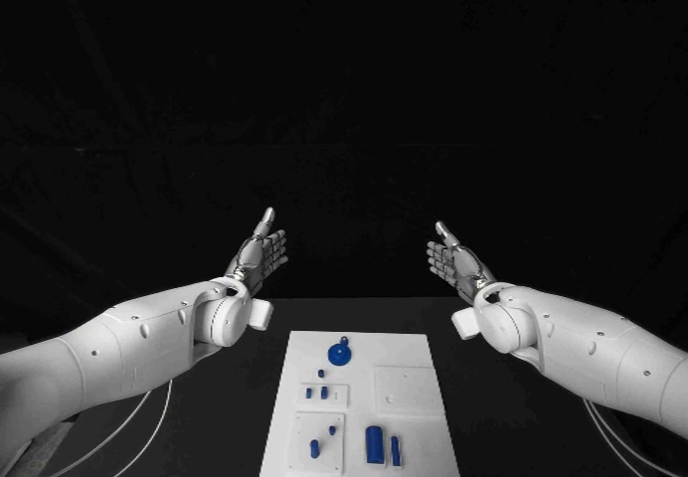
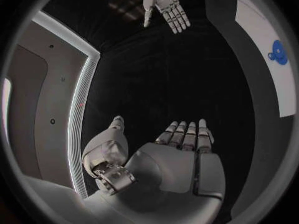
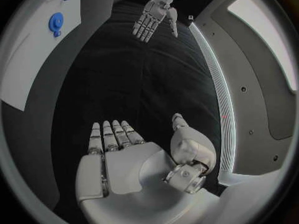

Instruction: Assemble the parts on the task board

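The white task board (image 1: 409,348) lies at the near middle of the black table. On it sit a round blue part (image 1: 340,352), small blue pieces (image 1: 318,393) in the middle, and upright blue pegs (image 1: 376,443) near the front. My left hand (image 1: 259,252) floats above the table beyond the board's far left corner, fingers straight and apart, holding nothing. My right hand (image 1: 456,258) mirrors it beyond the far right corner, also flat and empty. The left wrist view shows my left hand (image 2: 181,154), the right hand (image 2: 166,6) and the round blue part (image 2: 278,52). The right wrist view shows my right hand (image 3: 124,154).
Bare black table (image 1: 473,318) surrounds the board on both sides and beyond it. A raised white square plate (image 1: 406,388) sits on the board's right half. White cables (image 1: 143,417) run beside my left arm.
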You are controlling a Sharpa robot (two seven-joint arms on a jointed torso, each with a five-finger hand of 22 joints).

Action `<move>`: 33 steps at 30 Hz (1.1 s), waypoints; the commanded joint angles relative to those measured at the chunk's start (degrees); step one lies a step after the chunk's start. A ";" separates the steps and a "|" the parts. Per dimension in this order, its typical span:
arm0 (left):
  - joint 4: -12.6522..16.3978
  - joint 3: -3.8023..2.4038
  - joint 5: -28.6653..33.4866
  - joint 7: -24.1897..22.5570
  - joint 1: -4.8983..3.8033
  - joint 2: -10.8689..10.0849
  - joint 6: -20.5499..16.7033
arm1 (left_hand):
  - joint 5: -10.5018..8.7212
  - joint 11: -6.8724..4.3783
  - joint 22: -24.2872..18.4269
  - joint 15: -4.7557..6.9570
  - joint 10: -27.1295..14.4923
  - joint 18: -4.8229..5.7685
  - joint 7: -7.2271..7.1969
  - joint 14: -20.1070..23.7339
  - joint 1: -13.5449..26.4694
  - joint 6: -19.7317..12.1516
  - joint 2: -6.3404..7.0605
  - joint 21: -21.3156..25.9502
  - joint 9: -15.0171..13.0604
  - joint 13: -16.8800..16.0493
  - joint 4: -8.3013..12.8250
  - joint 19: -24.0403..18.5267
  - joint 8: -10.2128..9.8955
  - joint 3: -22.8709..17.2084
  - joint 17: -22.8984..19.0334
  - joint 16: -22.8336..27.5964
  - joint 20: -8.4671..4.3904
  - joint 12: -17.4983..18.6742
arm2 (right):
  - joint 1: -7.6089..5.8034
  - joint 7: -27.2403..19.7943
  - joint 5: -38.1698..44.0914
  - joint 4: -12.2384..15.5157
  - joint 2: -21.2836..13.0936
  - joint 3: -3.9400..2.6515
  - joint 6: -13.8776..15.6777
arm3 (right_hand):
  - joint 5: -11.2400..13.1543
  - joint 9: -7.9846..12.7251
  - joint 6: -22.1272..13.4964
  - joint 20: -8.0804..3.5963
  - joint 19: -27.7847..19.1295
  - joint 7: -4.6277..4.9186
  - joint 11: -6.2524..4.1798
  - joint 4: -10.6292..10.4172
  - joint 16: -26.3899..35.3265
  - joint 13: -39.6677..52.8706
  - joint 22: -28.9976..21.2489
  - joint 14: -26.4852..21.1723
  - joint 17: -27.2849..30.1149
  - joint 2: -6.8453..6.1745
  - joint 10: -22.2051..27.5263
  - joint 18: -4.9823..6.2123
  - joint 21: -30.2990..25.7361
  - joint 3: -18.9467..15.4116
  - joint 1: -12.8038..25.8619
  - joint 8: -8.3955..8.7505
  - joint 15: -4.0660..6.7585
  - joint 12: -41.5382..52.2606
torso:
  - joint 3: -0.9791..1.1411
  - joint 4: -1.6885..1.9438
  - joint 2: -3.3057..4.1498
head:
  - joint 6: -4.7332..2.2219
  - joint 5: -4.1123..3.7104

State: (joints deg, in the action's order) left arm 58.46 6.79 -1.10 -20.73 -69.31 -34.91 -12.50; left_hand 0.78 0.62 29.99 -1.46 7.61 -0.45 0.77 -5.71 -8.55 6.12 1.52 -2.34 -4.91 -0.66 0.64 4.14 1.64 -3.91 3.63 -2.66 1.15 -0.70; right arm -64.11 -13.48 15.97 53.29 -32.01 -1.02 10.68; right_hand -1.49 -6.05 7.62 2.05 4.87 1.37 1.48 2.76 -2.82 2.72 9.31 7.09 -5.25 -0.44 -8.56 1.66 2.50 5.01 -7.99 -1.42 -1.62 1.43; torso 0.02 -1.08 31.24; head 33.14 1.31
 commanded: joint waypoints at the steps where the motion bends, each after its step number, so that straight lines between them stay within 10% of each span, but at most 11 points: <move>1: 3.95 -0.71 0.28 -2.36 1.10 -1.12 -6.90 | -0.78 -0.62 -29.99 1.46 -7.61 0.45 -0.77 5.71 8.55 -6.12 -1.52 2.34 4.91 0.66 -0.64 -4.14 -1.64 3.91 -3.63 2.66 -1.15 0.70 | 0.42 -3.53 -2.97 3.99 -1.21 0.09 6.11 | 1.49 6.05 -7.62 -2.05 -4.87 -1.37 -1.48 -2.76 2.82 -2.72 -9.31 -7.09 5.25 0.44 8.56 -1.66 -2.50 -5.01 7.99 1.42 1.62 -1.43 | -0.02 1.03 -0.06 | 1.15 -1.23; 11: 22.70 -4.85 0.84 -6.92 6.58 -7.02 -23.73 | -0.78 -0.62 -29.99 1.46 -7.61 0.45 -0.77 5.71 8.55 -6.12 -1.52 2.34 4.91 0.66 -0.64 -4.14 -1.64 3.91 -3.63 2.66 -1.15 0.70 | 2.51 -11.12 -10.69 23.39 -8.02 0.64 22.34 | 1.49 6.05 -7.62 -2.05 -4.87 -1.37 -1.48 -2.76 2.82 -2.72 -9.31 -7.09 5.25 0.44 8.56 -1.66 -2.50 -5.01 7.99 1.42 1.62 -1.43 | -0.02 1.08 -0.06 | 1.24 -1.31; 17: 29.45 -6.34 1.04 -8.56 8.55 -9.14 -29.78 | -0.78 -0.62 -29.99 1.46 -7.61 0.45 -0.77 5.71 8.55 -6.12 -1.52 2.34 4.91 0.66 -0.64 -4.14 -1.64 3.91 -3.63 2.66 -1.15 0.70 | 3.47 -14.57 -14.20 32.22 -11.12 0.90 29.73 | 1.49 6.05 -7.62 -2.05 -4.87 -1.37 -1.48 -2.76 2.82 -2.72 -9.31 -7.09 5.25 0.44 8.56 -1.66 -2.50 -5.01 7.99 1.42 1.62 -1.43 | -0.02 1.08 -0.06 | 1.24 -1.31; 33: 31.49 -6.79 1.10 -9.06 9.14 -9.78 -31.62 | -0.78 -0.62 -29.99 1.46 -7.61 0.45 -0.77 5.71 8.55 -6.12 -1.52 2.34 4.91 0.66 -0.64 -4.14 -1.64 3.91 -3.63 2.66 -1.15 0.70 | 3.95 -16.31 -15.97 36.66 -12.68 1.02 33.44 | 1.49 6.05 -7.62 -2.05 -4.87 -1.37 -1.48 -2.76 2.82 -2.72 -9.31 -7.09 5.25 0.44 8.56 -1.66 -2.50 -5.01 7.99 1.42 1.62 -1.43 | -0.02 1.08 -0.06 | 1.24 -1.31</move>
State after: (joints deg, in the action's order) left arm 89.77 0.07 -0.05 -28.36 -60.14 -44.72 -42.80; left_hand 0.27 0.00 0.05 -0.01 0.30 -0.46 -0.02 -0.21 -0.42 0.28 -0.02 -0.20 -0.05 -0.06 -0.02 0.31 0.39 -0.18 0.05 -0.20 -0.11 -0.39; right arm -60.19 -28.11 0.58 89.83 -44.66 0.01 42.93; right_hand -0.21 -0.05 0.26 -0.01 0.29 0.00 0.00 0.00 -0.20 0.06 0.06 0.27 -0.05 0.00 -0.21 0.80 0.20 0.26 -0.33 -0.21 -0.03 0.20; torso 0.00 0.00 31.17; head 34.38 -0.01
